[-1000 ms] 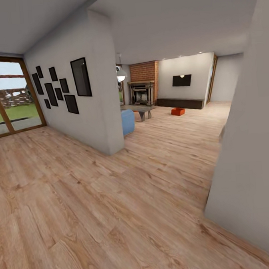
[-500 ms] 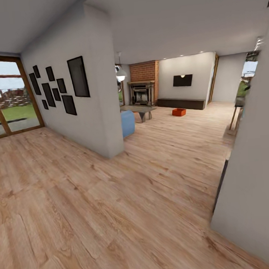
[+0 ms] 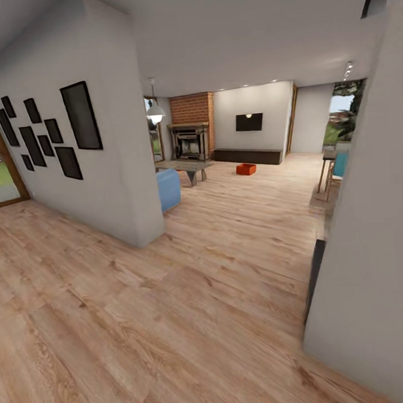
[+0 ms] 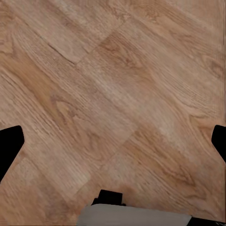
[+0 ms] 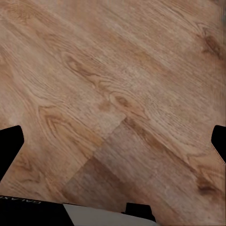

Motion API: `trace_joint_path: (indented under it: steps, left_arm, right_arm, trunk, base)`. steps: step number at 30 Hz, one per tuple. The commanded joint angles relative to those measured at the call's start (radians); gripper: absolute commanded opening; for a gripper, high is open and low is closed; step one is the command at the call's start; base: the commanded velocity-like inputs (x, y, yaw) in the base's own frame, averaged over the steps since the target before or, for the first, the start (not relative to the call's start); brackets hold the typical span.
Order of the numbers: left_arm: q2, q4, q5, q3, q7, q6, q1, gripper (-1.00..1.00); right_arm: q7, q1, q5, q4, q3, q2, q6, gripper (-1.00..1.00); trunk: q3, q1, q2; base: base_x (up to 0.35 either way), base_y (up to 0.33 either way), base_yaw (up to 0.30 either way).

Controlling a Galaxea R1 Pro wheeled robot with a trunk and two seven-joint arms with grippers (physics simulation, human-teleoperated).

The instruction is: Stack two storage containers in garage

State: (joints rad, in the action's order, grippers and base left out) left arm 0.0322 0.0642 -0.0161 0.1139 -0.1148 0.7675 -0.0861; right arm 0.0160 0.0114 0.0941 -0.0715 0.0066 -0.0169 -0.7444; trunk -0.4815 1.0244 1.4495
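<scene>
- The left gripper hangs over light wood plank floor; its two dark fingertips sit at opposite edges of the wrist view, spread wide with nothing between them.
- The right gripper is likewise spread wide over the planks, one fingertip at each edge, holding nothing.
- From the head view, the plank floor runs forward between a pale wall close on the right and a partition wall on the left that carries black picture frames.
- Past the partition's end, the corner of a blue sofa shows, with a low coffee table just behind it and a pendant lamp above.
- Farther in, one storage container, orange-red, sits on the living room floor, well apart from the robot, near a long dark low cabinet.
- At the far end stand the brick fireplace and a wall-mounted television.
</scene>
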Motion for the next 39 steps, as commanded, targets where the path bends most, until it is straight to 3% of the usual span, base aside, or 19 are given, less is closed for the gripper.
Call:
trace_joint_path:
  steps: [1,8,39]
  left_arm:
    - [0.0,0.003,-0.002,0.004,-0.002,0.006,-0.001,1.0]
    - [0.0,0.003,-0.002,0.004,-0.002,0.006,-0.001,1.0]
    - [0.0,0.003,-0.002,0.004,-0.002,0.006,-0.001,1.0]
  right_arm:
    - [-0.001,0.001,0.004,0.001,0.0,0.0,-0.003,1.0]
    - [-0.001,0.001,0.005,0.001,0.0,0.0,-0.003,1.0]
    - [-0.001,0.001,0.006,0.001,0.0,0.0,-0.003,1.0]
  trunk:
    - [-0.001,0.001,0.001]
    - [-0.001,0.001,0.001]
    - [-0.001,0.001,0.001]
  base:
    - [0.325,0.016,-0.271]
    - [0.325,0.085,-0.175]
    - [0.325,0.119,-0.002]
